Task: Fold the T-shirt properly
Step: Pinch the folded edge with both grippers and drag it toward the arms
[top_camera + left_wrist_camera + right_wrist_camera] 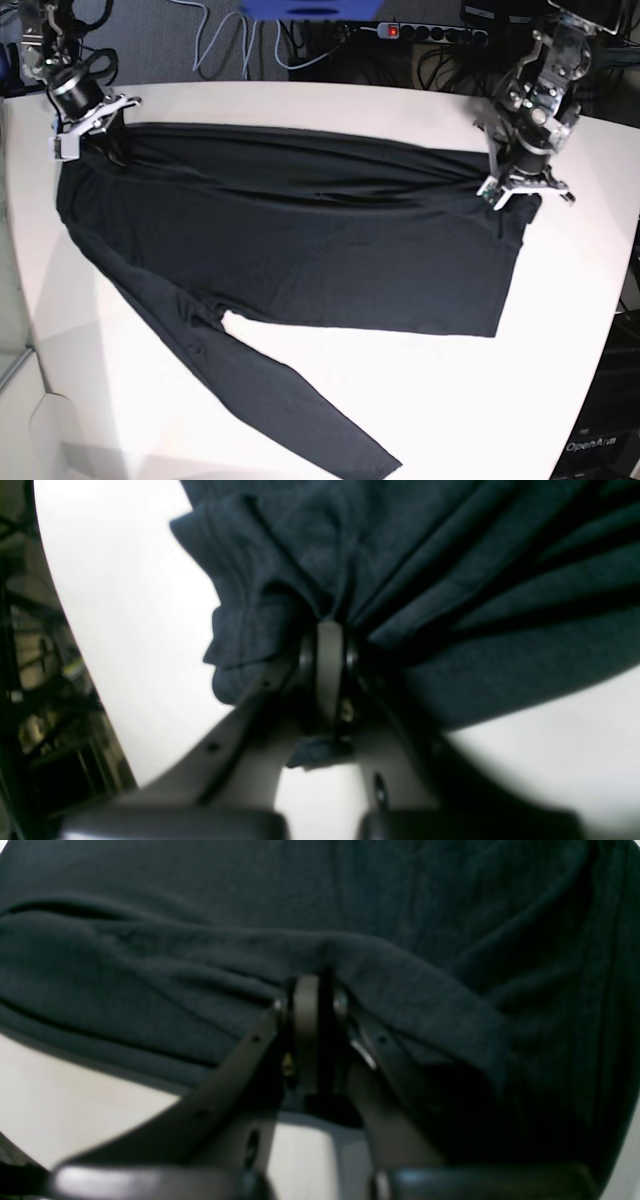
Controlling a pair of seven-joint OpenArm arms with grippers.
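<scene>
I judge the fold as barely begun. The T-shirt (300, 245) lies spread across the white worktop (400, 400), its body stretched sideways between my two arms, and one long sleeve (250, 390) trails loose toward the near edge of the worktop in the base view. The cloth along the far edge looks doubled over into a long ridge, so one lengthwise fold may be started, though I cannot tell how cleanly it sits. The loose sleeve, the remaining side and the final crosswise folds all look undone to me.

My left hand (512, 190), on the right of the base view, is tipped down at the shirt's far right corner. Its wrist camera shows the left hand (330, 630) with its jaws pinched together on a bunch of fabric, pleats fanning away from the grip.

My right hand (90, 135), on the left of the base view, reaches down at the opposite far corner. Its own camera shows the right hand (312, 985) likewise clamped onto a rolled edge of the T-shirt (320, 915), cloth draped around the jaws.
</scene>
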